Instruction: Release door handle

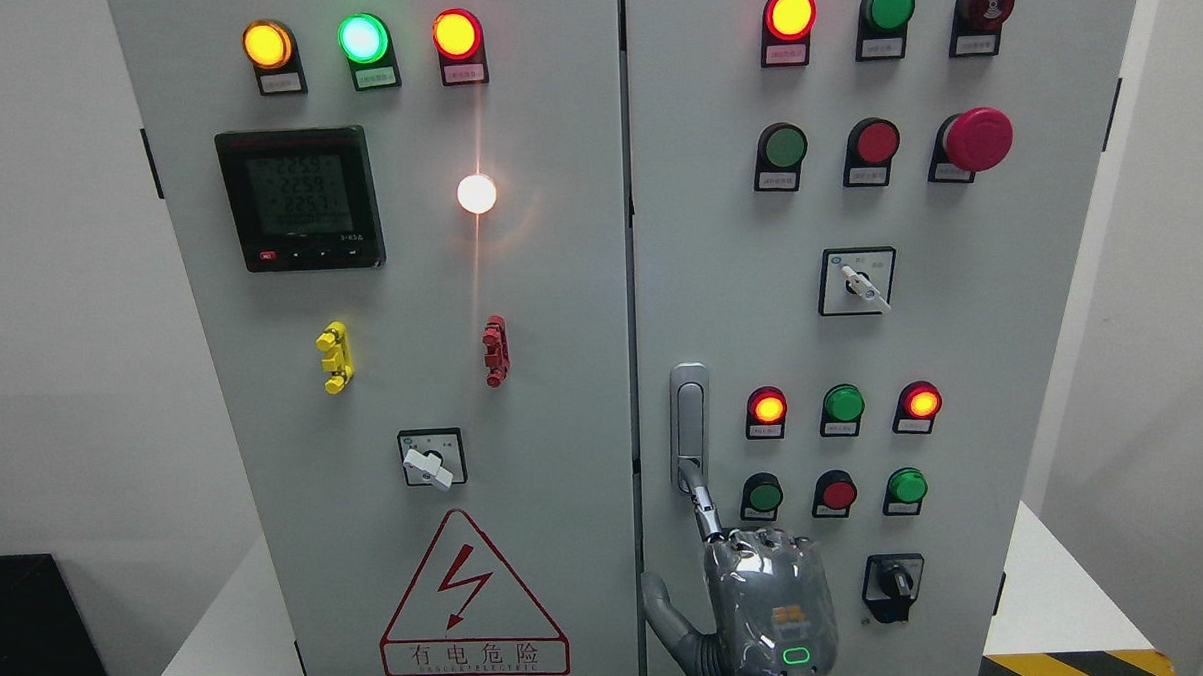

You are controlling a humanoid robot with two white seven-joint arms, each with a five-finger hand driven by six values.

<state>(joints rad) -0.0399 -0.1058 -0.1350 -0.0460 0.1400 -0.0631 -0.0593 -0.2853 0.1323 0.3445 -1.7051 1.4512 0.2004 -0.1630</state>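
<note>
At lower left of the grey cabinet's right door (961,315), silver recessed door handle (689,415), closed; grey robotic right hand (766,597) below, one finger (704,499) hooked at its base, others curled, presumably prior to letting go.

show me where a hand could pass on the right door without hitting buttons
Bare panel lies above the door handle, left of the rotary switch, and along the door's far right edge. Crowded: the button cluster beside the handle, where the hand has one finger at the handle's base.
</note>
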